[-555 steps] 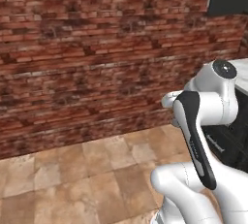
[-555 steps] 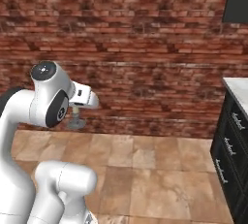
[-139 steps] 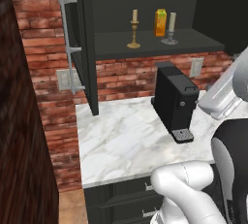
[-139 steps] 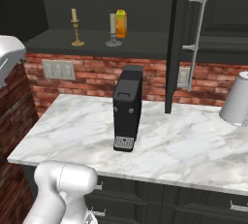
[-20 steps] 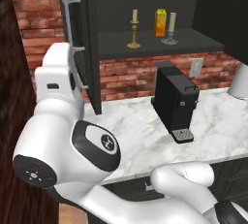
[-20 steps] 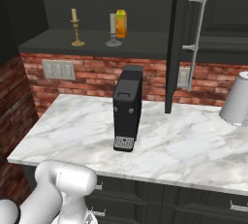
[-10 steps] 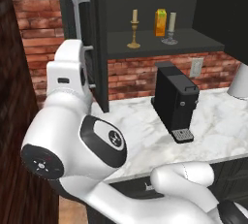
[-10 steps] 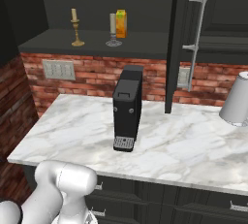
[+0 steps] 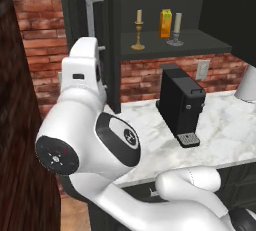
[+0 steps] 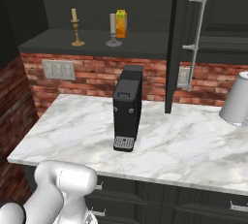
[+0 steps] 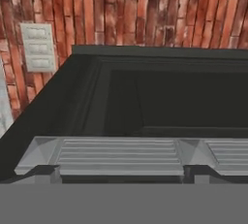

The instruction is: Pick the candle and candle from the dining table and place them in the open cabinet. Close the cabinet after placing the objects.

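2 candles (image 9: 138, 30) (image 9: 177, 27) already on cabinet shelf (image 9: 200, 42); gripper (image 11: 118, 169) wide, empty, close against left door (image 9: 102, 35); risk: a glancing push slips off the panel, leaving the door ajar.

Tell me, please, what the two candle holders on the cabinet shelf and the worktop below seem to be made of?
Left candle holder: likely polished brass, golden sheen. Right candle holder: apparently silvery metal or glass, pale grey shine. Worktop: seemingly polished marble, white with grey veins.
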Available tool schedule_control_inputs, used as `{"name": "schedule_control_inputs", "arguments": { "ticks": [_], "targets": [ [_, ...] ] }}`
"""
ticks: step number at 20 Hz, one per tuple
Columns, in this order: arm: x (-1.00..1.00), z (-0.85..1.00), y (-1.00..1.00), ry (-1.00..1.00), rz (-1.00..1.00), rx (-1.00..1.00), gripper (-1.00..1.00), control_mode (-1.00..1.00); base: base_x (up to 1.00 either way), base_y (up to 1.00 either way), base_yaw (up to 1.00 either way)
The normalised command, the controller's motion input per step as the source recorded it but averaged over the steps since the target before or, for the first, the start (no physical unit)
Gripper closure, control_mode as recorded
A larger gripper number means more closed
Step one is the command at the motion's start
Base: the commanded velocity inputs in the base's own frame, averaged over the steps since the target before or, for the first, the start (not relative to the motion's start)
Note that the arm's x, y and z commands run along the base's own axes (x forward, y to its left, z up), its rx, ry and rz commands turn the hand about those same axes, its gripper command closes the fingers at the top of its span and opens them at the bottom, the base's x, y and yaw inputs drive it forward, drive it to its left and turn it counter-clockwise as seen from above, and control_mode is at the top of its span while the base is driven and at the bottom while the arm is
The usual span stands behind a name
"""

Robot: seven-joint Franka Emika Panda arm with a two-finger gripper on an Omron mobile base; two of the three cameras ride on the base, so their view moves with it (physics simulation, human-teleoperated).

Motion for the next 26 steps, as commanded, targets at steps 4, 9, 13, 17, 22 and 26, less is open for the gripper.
{"name": "schedule_control_inputs", "arguments": {
  "ticks": [4, 9, 13, 17, 22, 26],
  "targets": [
    [0.52, 0.0, -0.5, 0.0, 0.0, 0.05, -1.0, -1.0, 0.0, 0.0, 0.0],
    [0.51, 0.0, -0.49, 0.0, 0.0, 0.04, -1.0, -1.0, 0.0, 0.0, 0.0],
    [0.49, 0.0, -0.44, 0.0, 0.0, 0.03, -1.0, -1.0, 0.0, 0.0, 0.0],
    [0.49, 0.0, -0.41, 0.0, 0.0, 0.02, -1.0, -1.0, 0.0, 0.0, 0.0],
    [0.54, 0.0, -0.37, 0.0, 0.0, 0.02, -1.0, -1.0, 0.0, 0.0, 0.0],
    [0.57, 0.0, -0.3, 0.0, 0.0, 0.01, -1.0, -1.0, 0.0, 0.0, 0.0]
  ]
}}
